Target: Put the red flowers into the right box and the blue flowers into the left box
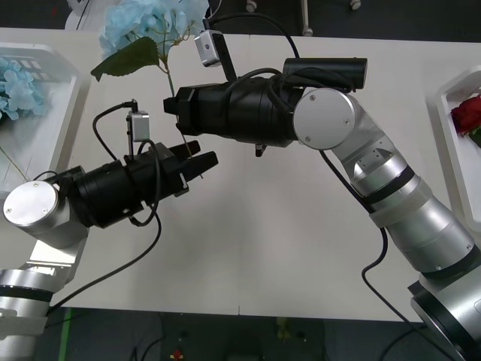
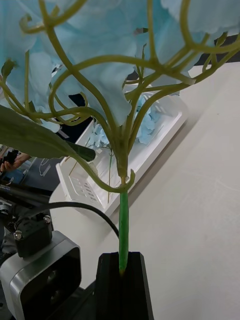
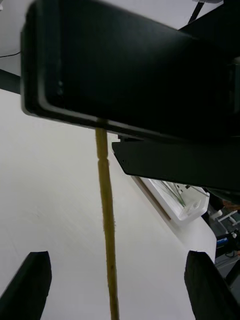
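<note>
My right gripper [image 1: 172, 106] is shut on the thin green stem of a blue flower [image 1: 148, 24], held above the table's left middle. Its fluffy head and a broad leaf point toward the far edge. In the right wrist view the stem runs up from the black fingers of the right gripper [image 2: 122, 265] to the blue flower [image 2: 95, 60]. My left gripper [image 1: 199, 155] stands open just below. In the left wrist view the stem's lower end [image 3: 106, 210] hangs between the left gripper's [image 3: 119, 280] spread fingers, untouched. The left box [image 1: 66, 98] holds blue flowers. The right box [image 1: 449, 128] holds a red flower [image 1: 469, 113].
The pale table [image 1: 263, 248] lies bare in front of both arms. Cables loop around the left wrist camera [image 1: 138, 125]. The left box [image 2: 165, 135] lies beyond the held stem in the right wrist view.
</note>
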Available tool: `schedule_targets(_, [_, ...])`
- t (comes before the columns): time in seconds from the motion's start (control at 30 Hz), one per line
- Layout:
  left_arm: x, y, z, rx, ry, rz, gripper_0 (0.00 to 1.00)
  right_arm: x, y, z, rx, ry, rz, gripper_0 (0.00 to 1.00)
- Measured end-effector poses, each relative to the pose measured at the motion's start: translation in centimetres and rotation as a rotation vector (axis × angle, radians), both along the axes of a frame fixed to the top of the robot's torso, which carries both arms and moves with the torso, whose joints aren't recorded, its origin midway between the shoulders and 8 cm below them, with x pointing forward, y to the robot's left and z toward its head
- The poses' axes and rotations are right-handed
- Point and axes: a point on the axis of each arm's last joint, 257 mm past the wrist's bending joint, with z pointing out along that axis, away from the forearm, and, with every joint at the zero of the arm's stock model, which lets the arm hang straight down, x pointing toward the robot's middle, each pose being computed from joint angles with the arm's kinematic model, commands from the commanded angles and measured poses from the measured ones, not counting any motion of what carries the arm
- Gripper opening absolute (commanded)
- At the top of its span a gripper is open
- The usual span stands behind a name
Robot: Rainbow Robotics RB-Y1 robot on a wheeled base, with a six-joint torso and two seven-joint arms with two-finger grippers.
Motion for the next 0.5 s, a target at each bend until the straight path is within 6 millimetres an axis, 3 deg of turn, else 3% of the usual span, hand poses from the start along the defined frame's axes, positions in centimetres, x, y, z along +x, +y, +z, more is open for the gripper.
schedule_targets(0.03, [0.00, -0.23, -0.02, -0.004, 0.001, 0.001, 0.13, -0.04, 0.03, 0.03, 0.002, 0.002, 0.001, 0.00])
schedule_targets(0.07, [0.02, -0.41, -0.05, -0.005, 0.002, 0.002, 0.01, -0.08, 0.05, 0.06, 0.004, 0.004, 0.003, 0.00])
schedule_targets(0.5, [0.60, -0.69, -0.13, -0.008, -0.003, 0.031, 0.00, -0.12, 0.07, 0.09, 0.006, 0.006, 0.004, 0.00])
